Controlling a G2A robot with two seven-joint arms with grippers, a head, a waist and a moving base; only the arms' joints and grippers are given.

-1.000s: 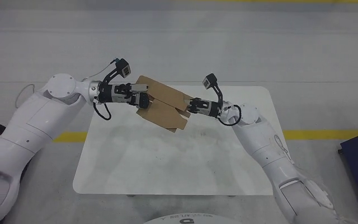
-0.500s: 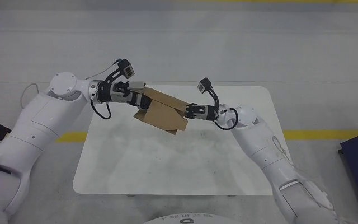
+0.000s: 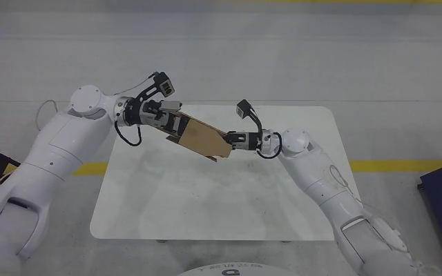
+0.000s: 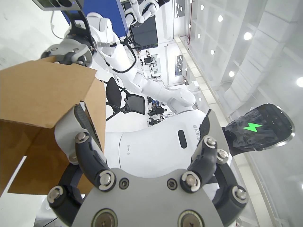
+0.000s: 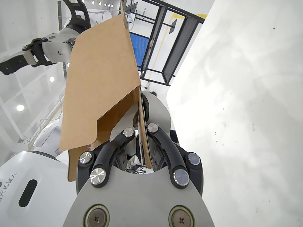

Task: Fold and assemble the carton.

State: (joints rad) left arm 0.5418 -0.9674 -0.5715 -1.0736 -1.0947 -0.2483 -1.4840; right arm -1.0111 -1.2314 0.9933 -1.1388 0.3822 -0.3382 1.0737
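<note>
A brown cardboard carton, partly opened, hangs above the back of the white table between both arms. My right gripper holds its right end. In the right wrist view that gripper is shut on the thin edge of one carton wall. My left gripper is at the carton's left end. In the left wrist view it stands wide open; one of its fingers lies against the carton edge, the other is well apart from it.
The table lies beneath the carton with bare white surface toward the front. A yellow floor line runs past both sides. A black metal rack stands beyond the table edge.
The carton has turned between the grippers and looks narrower from above. The right gripper has shifted slightly toward the left arm; both wrists have rolled.
</note>
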